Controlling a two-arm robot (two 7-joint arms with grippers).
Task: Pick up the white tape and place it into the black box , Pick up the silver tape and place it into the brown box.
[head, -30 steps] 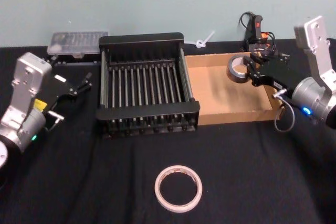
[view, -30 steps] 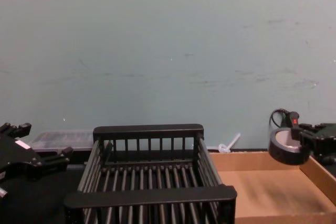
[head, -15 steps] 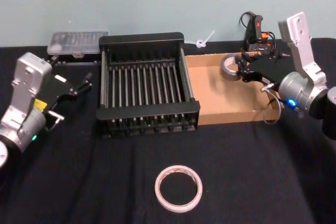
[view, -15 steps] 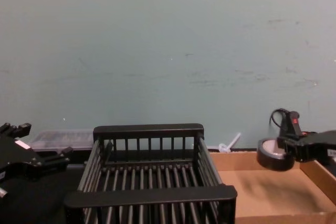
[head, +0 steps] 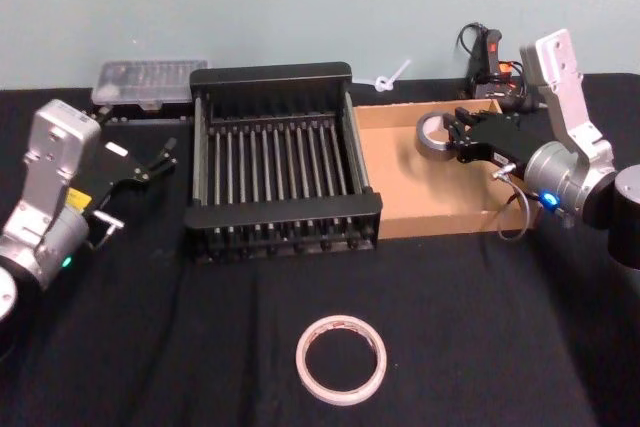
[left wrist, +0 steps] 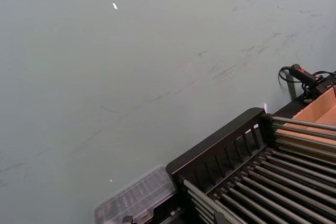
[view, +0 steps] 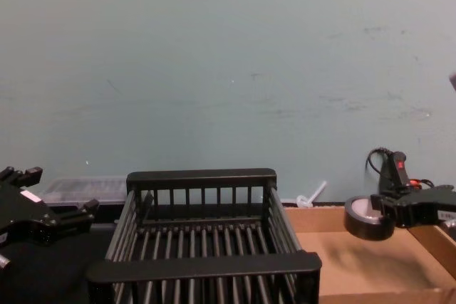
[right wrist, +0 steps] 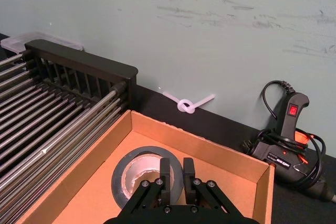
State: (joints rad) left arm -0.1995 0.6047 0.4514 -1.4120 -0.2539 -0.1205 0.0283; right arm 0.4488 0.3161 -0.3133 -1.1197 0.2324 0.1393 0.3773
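Silver tape (head: 434,134) sits pinched on its rim by the right gripper (head: 459,136) over the brown box (head: 420,209); the chest view shows it above the floor. White tape (head: 340,358) lies near the table's front edge. Left gripper (head: 160,157), spread, hangs beside the black box (head: 280,152). No writing is readable.

The black box (head: 272,162) sits mid-table with the brown box (head: 420,202) touching its right side. The silver tape (head: 435,134) hangs over the brown box's far part, and the white tape (head: 340,358) lies well in front of both
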